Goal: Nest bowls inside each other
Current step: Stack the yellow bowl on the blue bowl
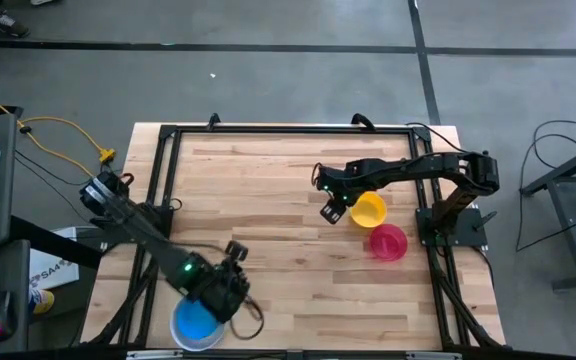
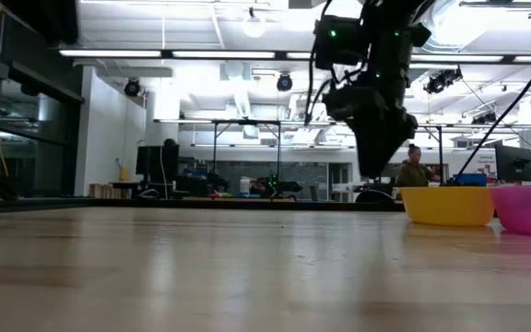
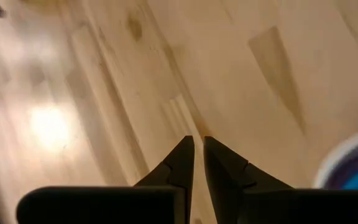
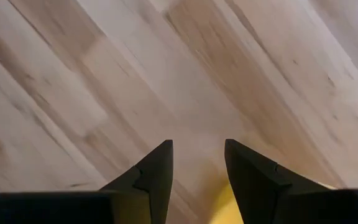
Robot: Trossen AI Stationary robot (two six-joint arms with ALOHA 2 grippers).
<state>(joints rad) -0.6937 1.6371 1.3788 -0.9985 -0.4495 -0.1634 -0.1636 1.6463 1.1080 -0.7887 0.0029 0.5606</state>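
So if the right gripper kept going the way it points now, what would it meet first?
Probably bare tabletop: the open right gripper looks down at wood, with the yellow bowl only at the edge beneath its fingers.

The yellow bowl [image 1: 369, 210] sits upright on the right side, with the pink bowl [image 1: 388, 242] upright just beside it, nearer the front. The blue bowl [image 1: 195, 323] lies nested in a white bowl [image 1: 183, 341] at the near left edge.
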